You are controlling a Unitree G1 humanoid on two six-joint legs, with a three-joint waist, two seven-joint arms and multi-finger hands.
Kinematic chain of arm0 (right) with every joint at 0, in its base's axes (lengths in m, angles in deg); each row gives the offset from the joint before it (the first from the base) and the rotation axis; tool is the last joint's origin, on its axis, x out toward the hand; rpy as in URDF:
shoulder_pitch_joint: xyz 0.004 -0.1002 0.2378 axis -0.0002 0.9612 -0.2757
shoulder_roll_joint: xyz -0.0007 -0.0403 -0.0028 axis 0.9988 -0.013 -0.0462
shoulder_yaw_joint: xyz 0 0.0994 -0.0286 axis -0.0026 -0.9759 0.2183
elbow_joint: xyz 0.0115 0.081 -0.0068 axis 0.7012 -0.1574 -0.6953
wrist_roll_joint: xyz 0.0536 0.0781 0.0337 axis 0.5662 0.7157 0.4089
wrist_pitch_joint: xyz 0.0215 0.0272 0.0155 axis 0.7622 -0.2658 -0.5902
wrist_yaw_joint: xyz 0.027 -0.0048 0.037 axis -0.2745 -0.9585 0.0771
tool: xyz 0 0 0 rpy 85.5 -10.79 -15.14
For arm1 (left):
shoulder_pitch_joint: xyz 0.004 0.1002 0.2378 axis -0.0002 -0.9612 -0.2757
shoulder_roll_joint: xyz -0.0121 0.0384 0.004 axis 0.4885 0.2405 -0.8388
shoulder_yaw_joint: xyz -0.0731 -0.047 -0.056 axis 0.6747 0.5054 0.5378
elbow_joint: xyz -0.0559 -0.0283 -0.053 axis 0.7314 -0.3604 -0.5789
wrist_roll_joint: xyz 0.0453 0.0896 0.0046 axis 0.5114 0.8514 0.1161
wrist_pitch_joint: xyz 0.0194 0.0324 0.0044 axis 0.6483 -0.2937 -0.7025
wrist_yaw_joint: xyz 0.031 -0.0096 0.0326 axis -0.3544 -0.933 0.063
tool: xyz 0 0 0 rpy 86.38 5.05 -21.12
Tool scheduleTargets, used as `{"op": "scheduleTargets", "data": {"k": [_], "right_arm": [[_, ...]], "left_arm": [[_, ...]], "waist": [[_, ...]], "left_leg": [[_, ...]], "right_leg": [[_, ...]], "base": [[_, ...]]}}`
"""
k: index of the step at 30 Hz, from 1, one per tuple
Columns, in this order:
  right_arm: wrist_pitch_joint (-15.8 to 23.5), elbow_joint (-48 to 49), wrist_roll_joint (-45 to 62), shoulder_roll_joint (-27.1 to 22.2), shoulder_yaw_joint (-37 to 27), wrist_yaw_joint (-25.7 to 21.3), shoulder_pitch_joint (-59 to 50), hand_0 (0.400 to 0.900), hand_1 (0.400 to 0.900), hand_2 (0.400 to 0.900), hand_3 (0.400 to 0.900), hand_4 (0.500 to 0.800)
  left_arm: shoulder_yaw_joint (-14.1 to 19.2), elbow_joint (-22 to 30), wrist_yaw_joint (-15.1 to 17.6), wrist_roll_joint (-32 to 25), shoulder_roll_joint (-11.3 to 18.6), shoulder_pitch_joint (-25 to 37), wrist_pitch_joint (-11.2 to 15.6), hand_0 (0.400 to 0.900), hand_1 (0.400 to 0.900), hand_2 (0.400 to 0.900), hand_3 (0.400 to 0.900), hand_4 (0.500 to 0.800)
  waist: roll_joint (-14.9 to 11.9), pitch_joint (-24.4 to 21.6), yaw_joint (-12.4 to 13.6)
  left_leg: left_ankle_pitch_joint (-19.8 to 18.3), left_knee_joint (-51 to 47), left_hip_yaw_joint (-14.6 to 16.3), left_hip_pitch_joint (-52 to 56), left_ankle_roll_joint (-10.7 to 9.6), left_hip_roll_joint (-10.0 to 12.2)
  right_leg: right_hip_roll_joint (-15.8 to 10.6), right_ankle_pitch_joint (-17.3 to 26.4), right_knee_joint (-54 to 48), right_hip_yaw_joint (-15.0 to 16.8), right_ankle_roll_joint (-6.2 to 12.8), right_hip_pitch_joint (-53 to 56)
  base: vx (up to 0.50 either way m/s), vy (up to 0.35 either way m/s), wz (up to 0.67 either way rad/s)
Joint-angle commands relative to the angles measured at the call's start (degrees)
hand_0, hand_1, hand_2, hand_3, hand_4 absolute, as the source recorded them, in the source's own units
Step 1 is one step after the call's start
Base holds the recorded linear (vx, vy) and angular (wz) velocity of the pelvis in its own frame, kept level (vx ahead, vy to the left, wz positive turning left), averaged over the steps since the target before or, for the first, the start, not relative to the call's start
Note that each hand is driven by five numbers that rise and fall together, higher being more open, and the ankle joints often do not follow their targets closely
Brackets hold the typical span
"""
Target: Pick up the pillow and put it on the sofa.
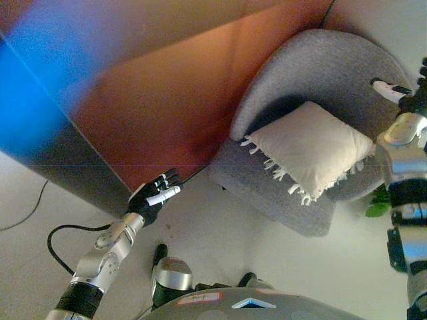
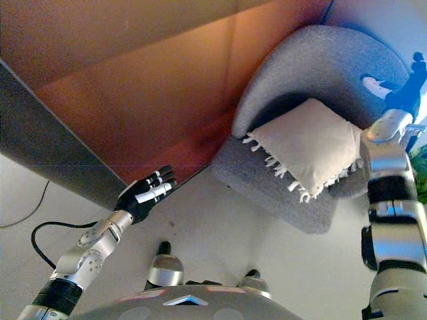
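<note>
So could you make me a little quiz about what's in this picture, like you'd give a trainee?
1. True or false: the pillow lies on the floor.
2. Which hand is nearer the pillow? A) left hand B) right hand
3. Fill in: the pillow's fringe hangs toward the ____ edge of the sofa seat.

Key:
1. False; it rests on the grey sofa's seat.
2. B; the right hand is up by the sofa's right side, just past the pillow, while the left hand hangs open over the floor, well apart from the sofa.
3. Front.
</note>
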Motion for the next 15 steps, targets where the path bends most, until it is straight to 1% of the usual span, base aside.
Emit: {"op": "scheduleTargets", "data": {"k": [1, 2, 3, 4, 6, 8, 10, 11, 13, 15], "right_arm": [[7.9, 9.6, -1.0, 1.4, -2.3, 2.3, 10.1, 0.9, 0.9, 0.9, 0.9, 0.8], [9.4, 11.9, -0.3, 3.8, -3.2, 4.2, 14.6, 0.9, 0.9, 0.9, 0.9, 0.8], [10.0, 13.0, -0.2, 5.3, -3.6, 5.6, 17.3, 0.9, 0.9, 0.9, 0.9, 0.8], [9.8, 13.3, -0.1, 5.7, -3.7, 6.4, 18.1, 0.9, 0.9, 0.9, 0.9, 0.8], [9.9, 15.1, 1.0, 7.9, -3.8, 9.5, 22.2, 0.9, 0.9, 0.9, 0.9, 0.8], [9.7, 16.1, 0.8, 10.6, -3.2, 11.6, 25.5, 0.9, 0.9, 0.9, 0.9, 0.8], [8.7, 17.0, 1.7, 12.5, -3.2, 13.1, 28.3, 0.9, 0.9, 0.9, 0.9, 0.8], [7.9, 17.3, 2.1, 13.9, -2.8, 14.7, 30.1, 0.9, 0.9, 0.9, 0.9, 0.8], [6.9, 18.4, 2.9, 16.0, -1.7, 15.9, 33.7, 0.9, 0.9, 0.9, 0.9, 0.8], [5.3, 18.2, 2.7, 16.9, -1.1, 17.7, 35.9, 0.9, 0.9, 0.9, 0.9, 0.8]], "left_arm": [[-1.2, 3.9, 0.7, 3.4, -1.9, 5.8, 8.5, 0.9, 0.9, 0.9, 0.9, 0.8], [-0.4, 3.1, 1.5, 4.2, -3.0, 6.0, 8.6, 0.9, 0.9, 0.9, 0.9, 0.8], [0.1, 2.1, 1.8, 4.3, -3.5, 6.2, 8.9, 0.9, 0.9, 0.9, 0.9, 0.8], [0.2, 1.8, 1.8, 4.2, -3.6, 6.3, 9.1, 0.9, 0.9, 0.9, 0.9, 0.8], [1.6, 0.6, 2.6, 4.5, -4.5, 6.9, 8.6, 0.9, 0.9, 0.9, 0.9, 0.8], [2.6, -0.2, 2.3, 5.0, -5.2, 6.8, 8.6, 0.9, 0.9, 0.9, 0.9, 0.8], [3.7, -0.7, 1.7, 6.0, -5.7, 5.9, 8.7, 0.9, 0.9, 0.9, 0.9, 0.8], [4.3, -0.7, 1.4, 6.2, -5.8, 5.2, 8.8, 0.9, 0.9, 0.9, 0.9, 0.8], [5.2, -0.4, 0.8, 6.7, -6.0, 3.7, 8.8, 0.9, 0.9, 0.9, 0.9, 0.8], [5.5, -0.6, 0.4, 6.7, -6.5, 2.7, 9.1, 0.9, 0.9, 0.9, 0.9, 0.8]], "waist": [[1.2, -5.8, -3.1], [1.5, -5.8, -4.3], [1.6, -5.9, -5.3], [1.5, -6.0, -5.7], [1.5, -6.3, -7.6], [1.7, -6.6, -9.1], [2.2, -6.9, -10.3], [2.4, -7.3, -11.0], [2.8, -7.7, -12.3], [3.1, -8.0, -13.0]], "left_leg": [[-3.5, -0.4, 5.0, 2.3, 5.2, 0.7], [-3.7, -0.4, 5.9, 2.7, 5.4, 0.9], [-3.7, -0.4, 6.5, 2.8, 5.4, 0.8], [-3.6, -0.4, 6.7, 2.6, 5.5, 0.6], [-3.7, -0.4, 7.8, 2.7, 5.6, 0.4], [-3.7, -0.3, 8.7, 2.8, 5.6, 0.2], [-4.0, -0.2, 9.6, 3.1, 5.6, 0.1], [-4.0, -0.2, 10.2, 3.2, 5.5, 0.0], [-4.2, -0.2, 11.2, 3.3, 5.5, -0.3], [-4.3, -0.1, 11.8, 3.4, 5.5, -0.5]], "right_leg": [[-6.1, 9.0, 0.3, 2.7, 4.34, -4.8], [-6.0, 9.2, 0.5, 3.6, 4.34, -5.2], [-6.0, 9.6, 0.6, 4.3, 4.34, -5.6], [-6.1, 9.8, 0.6, 4.6, 4.34, -5.9], [-6.0, 10.1, 0.6, 5.8, 4.34, -6.5], [-5.8, 10.0, 0.6, 6.9, 4.34, -7.0], [-5.4, 9.4, 0.4, 7.8, 4.29, -7.1], [-5.2, 9.1, 0.3, 8.3, 4.18, -7.3], [-5.1, 8.6, 0.1, 9.2, 3.87, -7.7], [-5.0, 8.2, 0.0, 9.7, 3.67, -8.0]], "base": [[-0.14, 0.031, -0.37], [-0.16, 0.023, -0.42], [-0.13, 0.009, -0.28], [-0.13, -0.004, -0.21], [-0.13, -0.001, -0.25], [-0.11, 0.013, -0.25], [-0.1, 0.023, -0.28], [-0.09, 0.036, -0.29], [-0.09, 0.046, -0.25], [-0.09, 0.05, -0.22]]}}
